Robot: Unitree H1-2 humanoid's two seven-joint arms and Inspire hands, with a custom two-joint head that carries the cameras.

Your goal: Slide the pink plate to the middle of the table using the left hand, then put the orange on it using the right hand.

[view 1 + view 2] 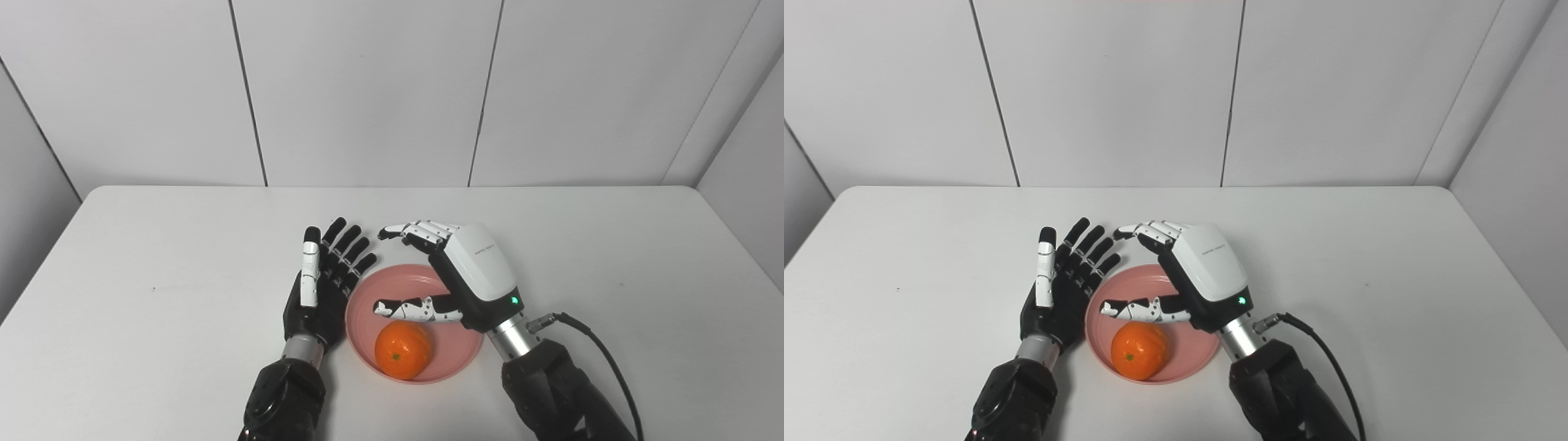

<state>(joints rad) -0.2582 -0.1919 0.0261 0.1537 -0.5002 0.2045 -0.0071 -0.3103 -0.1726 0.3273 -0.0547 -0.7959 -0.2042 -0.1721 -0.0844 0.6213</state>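
The orange point(403, 350) sits on the near part of the pink plate point(392, 283), at lower centre of the frame, so the placing looks done. It is round, bright and slightly dimpled, with a small dark stem scar facing the camera; the plate is a shallow salmon-pink disc with a raised rim, lying flat on the white worktop point(612, 257).

The right hand point(456, 272) hovers over the plate's far half with its fingers point(422, 231) released and close together, the thumb reaching out just above the orange without gripping it. That pose reads as a hand that has let the fruit go.

The left hand point(321, 285) lies just beside the plate's left rim, palm up, fingers straight and apart, holding nothing; whether it touches the rim I cannot tell. It seems placed there as the side that pushes the plate.
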